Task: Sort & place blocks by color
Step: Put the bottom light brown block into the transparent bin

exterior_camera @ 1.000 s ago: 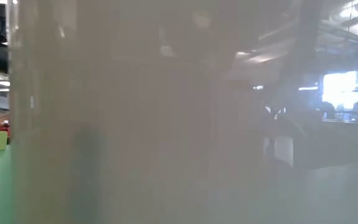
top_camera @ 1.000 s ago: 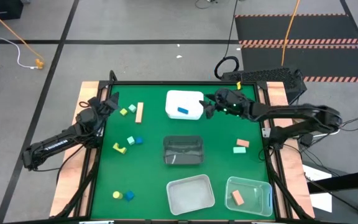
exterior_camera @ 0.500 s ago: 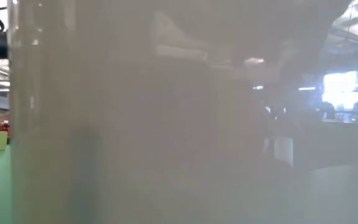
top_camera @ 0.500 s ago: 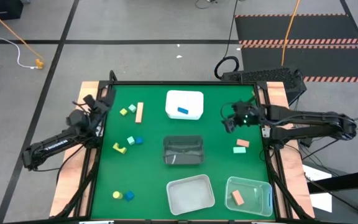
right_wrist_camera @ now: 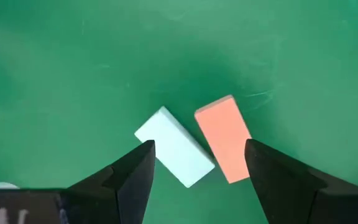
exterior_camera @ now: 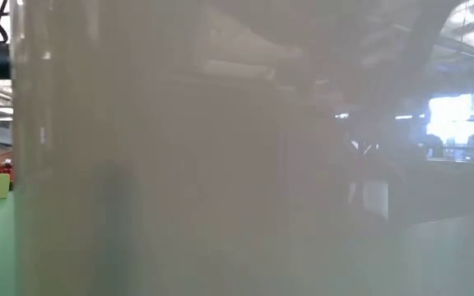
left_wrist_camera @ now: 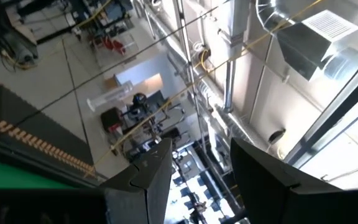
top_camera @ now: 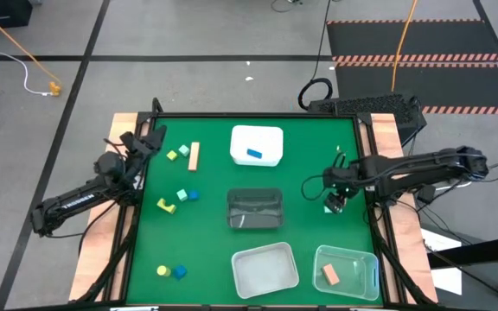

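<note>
Blocks like these look light, rigid and smooth; we would pinch the salmon bar (right_wrist_camera: 223,137) across its long flat sides. It lies below our right claw (right_wrist_camera: 197,165), close beside the mint bar (right_wrist_camera: 174,154). Fingers stand apart, empty. A second ago this claw hovered by the white tub (top_camera: 256,145).

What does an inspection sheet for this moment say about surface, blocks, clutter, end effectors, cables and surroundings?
Surface: green mat on a wood-edged table.
Job's things: blue block in white tub; salmon block in clear tub; mint bar and salmon bar side by side on the mat; other blocks loose at the left.
Clutter: dark tub and frosted tub, nothing seen inside.
End effectors: right end effector open above the two bars; left end effector open, empty, at the table's left edge.
Cables: orange cable on the floor.
Surroundings: workshop floor, striped mat.
</note>
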Controlling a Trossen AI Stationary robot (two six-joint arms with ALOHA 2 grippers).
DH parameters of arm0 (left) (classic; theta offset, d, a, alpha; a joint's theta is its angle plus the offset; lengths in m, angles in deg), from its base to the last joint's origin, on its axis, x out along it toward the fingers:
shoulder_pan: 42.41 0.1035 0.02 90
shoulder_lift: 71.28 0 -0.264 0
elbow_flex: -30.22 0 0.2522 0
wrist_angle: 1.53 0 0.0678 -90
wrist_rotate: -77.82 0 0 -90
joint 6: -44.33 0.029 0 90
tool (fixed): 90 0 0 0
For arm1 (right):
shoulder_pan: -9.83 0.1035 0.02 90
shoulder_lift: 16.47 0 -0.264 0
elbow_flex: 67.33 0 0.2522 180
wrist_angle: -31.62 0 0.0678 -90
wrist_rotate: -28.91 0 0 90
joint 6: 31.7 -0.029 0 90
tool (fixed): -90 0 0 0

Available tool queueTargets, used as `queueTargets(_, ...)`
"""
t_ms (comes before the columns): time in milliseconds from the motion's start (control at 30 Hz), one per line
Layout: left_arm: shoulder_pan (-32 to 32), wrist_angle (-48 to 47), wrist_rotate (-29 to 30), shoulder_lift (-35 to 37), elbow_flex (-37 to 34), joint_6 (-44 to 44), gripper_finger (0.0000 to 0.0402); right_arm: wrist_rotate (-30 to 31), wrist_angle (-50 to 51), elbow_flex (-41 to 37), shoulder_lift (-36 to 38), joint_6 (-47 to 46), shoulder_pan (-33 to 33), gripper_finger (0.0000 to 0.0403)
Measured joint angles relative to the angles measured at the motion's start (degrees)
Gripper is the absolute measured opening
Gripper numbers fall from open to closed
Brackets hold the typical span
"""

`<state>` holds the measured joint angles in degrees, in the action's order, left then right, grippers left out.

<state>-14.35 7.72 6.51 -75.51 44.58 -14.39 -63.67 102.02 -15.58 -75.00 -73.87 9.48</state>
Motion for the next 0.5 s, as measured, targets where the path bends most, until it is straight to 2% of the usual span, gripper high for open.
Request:
queueTargets(100,-0.63,-1.03,-0.9,0.0,0.02,-0.09,0.0163,2.66,-0.13,0.0,-2.62,0.43,0.85,0.0238)
queueTargets(500,-3.35,-2.92,-0.89,0.0,0.0,1.14,0.0163,5.02,-1.11,0.0,-13.35,4.28,0.84,0.0238)
